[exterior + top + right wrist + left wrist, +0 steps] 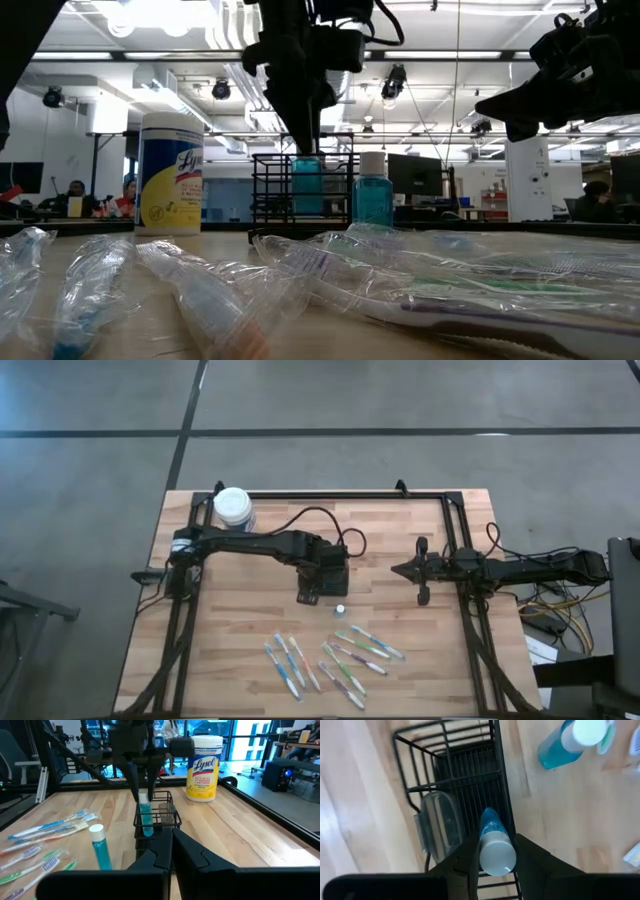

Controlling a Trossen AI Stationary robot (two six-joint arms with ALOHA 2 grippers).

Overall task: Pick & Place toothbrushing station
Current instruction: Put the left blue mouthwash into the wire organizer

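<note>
Wooden table, left claw (gripping bottle)

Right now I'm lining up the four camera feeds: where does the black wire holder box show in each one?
High view: the holder box is mid-table, mostly under the left claw.
Low view: centre, behind the wrapped toothbrushes.
Left wrist view: upper centre, below the claw's bottle.
Right wrist view: centre.
Shared landmark: the standing blue bottle beside it.
</note>
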